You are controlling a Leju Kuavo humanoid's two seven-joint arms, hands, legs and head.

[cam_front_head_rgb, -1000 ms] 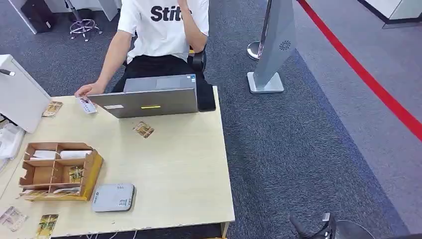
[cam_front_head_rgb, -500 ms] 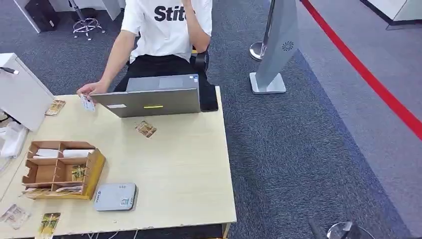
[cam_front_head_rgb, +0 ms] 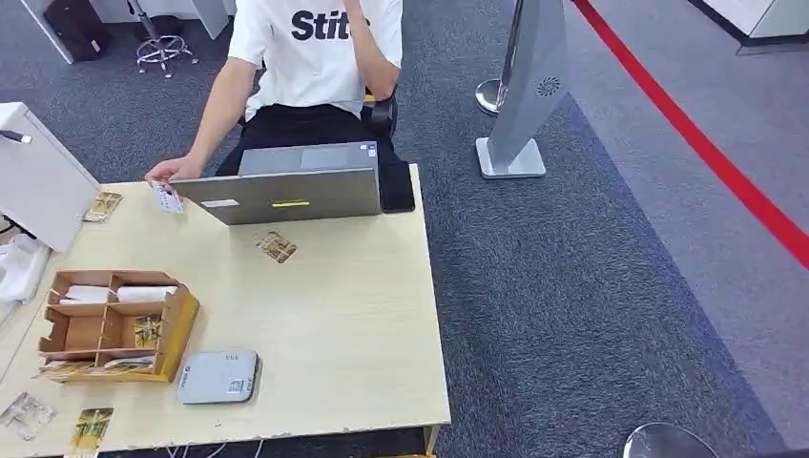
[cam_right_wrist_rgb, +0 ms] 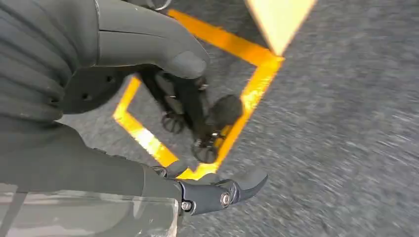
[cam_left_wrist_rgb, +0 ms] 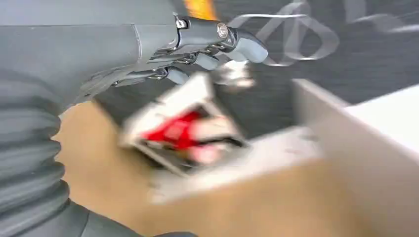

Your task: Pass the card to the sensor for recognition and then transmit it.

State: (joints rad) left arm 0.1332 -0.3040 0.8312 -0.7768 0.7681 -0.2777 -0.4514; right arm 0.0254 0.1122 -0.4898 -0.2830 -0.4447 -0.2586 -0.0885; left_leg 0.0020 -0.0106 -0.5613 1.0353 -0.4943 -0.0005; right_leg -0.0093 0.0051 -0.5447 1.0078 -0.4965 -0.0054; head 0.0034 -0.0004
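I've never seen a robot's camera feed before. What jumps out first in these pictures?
First, the person in a white T-shirt seated at the far side of the pale wooden table, behind an open grey laptop, one hand resting on a card at the far left. Nearer the robot stand a cardboard organiser and a flat grey card reader. Right of the table, a red line crosses the carpet.

Pale wood surface (cam_front_head_rgb: 343, 334); silver-grey laptop (cam_front_head_rgb: 291, 194), yellow sticker; tan cardboard organizer (cam_front_head_rgb: 114, 324); light grey sensor (cam_front_head_rgb: 217, 376); blue-grey speckled carpet (cam_front_head_rgb: 572, 286), red stripe (cam_front_head_rgb: 706, 153).
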